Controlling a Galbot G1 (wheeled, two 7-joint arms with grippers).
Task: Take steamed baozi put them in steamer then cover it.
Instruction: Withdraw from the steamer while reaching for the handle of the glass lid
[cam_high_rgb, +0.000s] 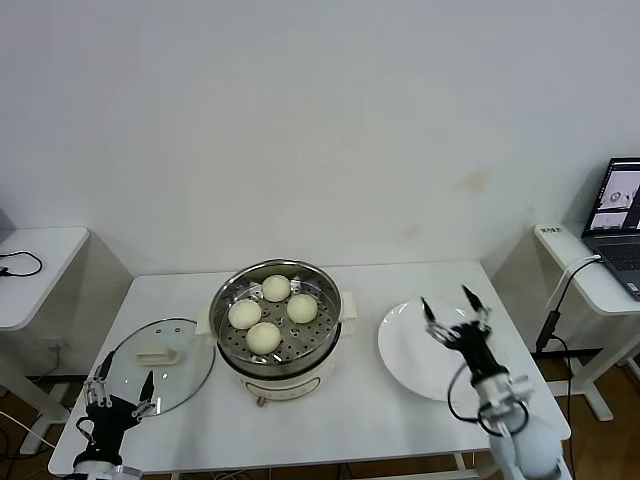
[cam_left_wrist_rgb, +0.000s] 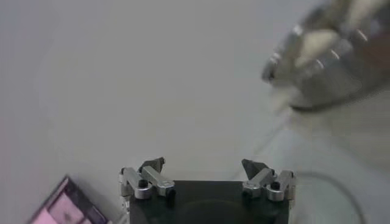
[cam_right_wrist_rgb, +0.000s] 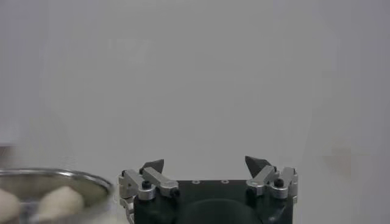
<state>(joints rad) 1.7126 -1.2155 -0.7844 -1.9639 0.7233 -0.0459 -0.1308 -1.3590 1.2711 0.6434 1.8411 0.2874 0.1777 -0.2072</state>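
Observation:
The shiny steamer (cam_high_rgb: 330, 310) stands mid-table on its white base, with several cream-white baozi (cam_high_rgb: 264, 337) on its perforated tray. The clear glass cover (cam_high_rgb: 190, 365) with a cream handle (cam_high_rgb: 158, 355) lies flat on the table to the steamer's left. My left gripper (cam_high_rgb: 125, 383) is open and empty, at the cover's near-left edge. My right gripper (cam_high_rgb: 447, 304) is open and empty, raised over the white plate (cam_high_rgb: 400, 350). The left wrist view shows the open left gripper (cam_left_wrist_rgb: 203, 165) and the steamer (cam_left_wrist_rgb: 329, 67). The right wrist view shows the open right gripper (cam_right_wrist_rgb: 206, 162) and the steamer (cam_right_wrist_rgb: 58, 195) with baozi.
The empty white plate lies right of the steamer. A laptop (cam_high_rgb: 620, 215) sits on a side table at the right, with a cable hanging. Another small white table (cam_high_rgb: 35, 260) stands at the left. A white wall is behind.

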